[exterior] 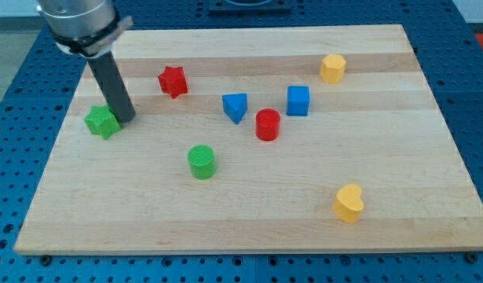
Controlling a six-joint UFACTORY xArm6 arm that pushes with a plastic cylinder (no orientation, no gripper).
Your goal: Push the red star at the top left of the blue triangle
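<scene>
**Jaws: none on this arm, only a rod with my tip beside the green star**

Jaws do not exist on this rig, so I have no wide or narrow to report; the arm ends in a straight dark rod, and nothing is held. From my remote seat I see my tip (126, 118) resting on the worktop (398, 157) at the view's left, just beside the green star (103, 121) on its right side, so close that I cannot tell whether they touch.

The red star (172, 81) lies up and to the right of my tip, apart from it, near the view's top. The blue triangle (235, 107) sits to the right of the red star and a little lower, with a clear gap between the two. Just right of and below the triangle stands a red cylinder (267, 124), near it, and a blue cube (298, 101) is beside that, slightly higher.

A green cylinder (201, 161) stands below the triangle, toward the view's bottom left of it. One yellow block (332, 68) is near the top right; its shape I cannot make out for certain. A yellow heart (349, 203) lies at the bottom right, well apart from the rest
</scene>
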